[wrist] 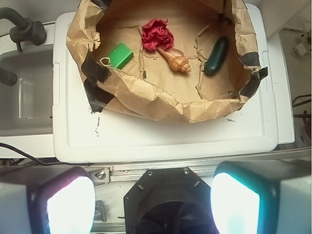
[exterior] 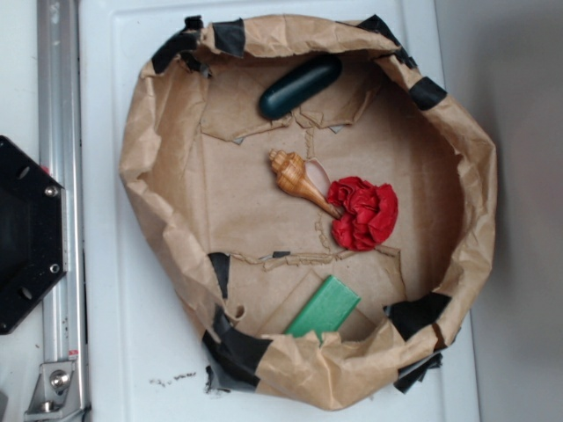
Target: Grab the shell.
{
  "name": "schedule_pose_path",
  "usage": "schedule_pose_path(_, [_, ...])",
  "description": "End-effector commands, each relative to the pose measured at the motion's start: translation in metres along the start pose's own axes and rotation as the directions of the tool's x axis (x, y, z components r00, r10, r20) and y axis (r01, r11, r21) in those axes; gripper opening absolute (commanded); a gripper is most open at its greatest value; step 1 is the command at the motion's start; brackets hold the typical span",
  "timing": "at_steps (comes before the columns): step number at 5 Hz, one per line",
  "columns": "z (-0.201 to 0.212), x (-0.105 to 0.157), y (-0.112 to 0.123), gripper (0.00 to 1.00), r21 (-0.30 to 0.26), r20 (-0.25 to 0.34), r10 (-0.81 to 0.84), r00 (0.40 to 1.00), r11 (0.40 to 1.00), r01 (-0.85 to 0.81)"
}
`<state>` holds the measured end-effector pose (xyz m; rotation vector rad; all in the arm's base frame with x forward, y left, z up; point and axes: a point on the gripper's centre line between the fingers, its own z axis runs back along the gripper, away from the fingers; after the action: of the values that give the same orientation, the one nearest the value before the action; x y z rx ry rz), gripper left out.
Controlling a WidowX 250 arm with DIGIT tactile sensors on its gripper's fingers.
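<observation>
The tan-and-brown spiral shell (exterior: 297, 178) lies in the middle of a brown paper-lined bin (exterior: 154, 141), its thin tail touching the red ruffled cloth ball (exterior: 365, 213). In the wrist view the shell (wrist: 176, 61) lies far ahead, between the red ball (wrist: 157, 35) and the dark green capsule (wrist: 217, 55). My gripper (wrist: 152, 202) is open and empty, high above the robot's black base, well short of the bin. Its two fingers (wrist: 68, 204) stand wide apart at the frame's bottom corners. The gripper does not show in the exterior view.
A dark green oblong capsule (exterior: 300, 86) lies at the bin's far side. A green block (exterior: 323, 309) leans by the near wall. The bin sits on a white lid (wrist: 161, 131). The black robot base (exterior: 26, 233) and a metal rail (exterior: 60, 211) lie to the left.
</observation>
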<state>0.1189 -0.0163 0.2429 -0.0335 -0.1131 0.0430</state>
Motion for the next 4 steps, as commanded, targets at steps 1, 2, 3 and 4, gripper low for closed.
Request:
schedule_pose_path(1, [0.0,0.0,0.0,1.0,0.0,0.0,0.0,1.0,1.0,0.0])
schedule_pose_path(2, [-0.021,0.049,0.037,1.0,0.015,0.15,-0.054,0.987,0.999,0.052])
schedule_pose_path(3, [-0.025,0.082,0.052,1.0,0.061,0.159,-0.088,0.983,0.995,0.079])
schedule_pose_path(4, [-0.06,0.121,0.07,1.0,-0.067,0.177,-0.207,0.962,0.973,0.221])
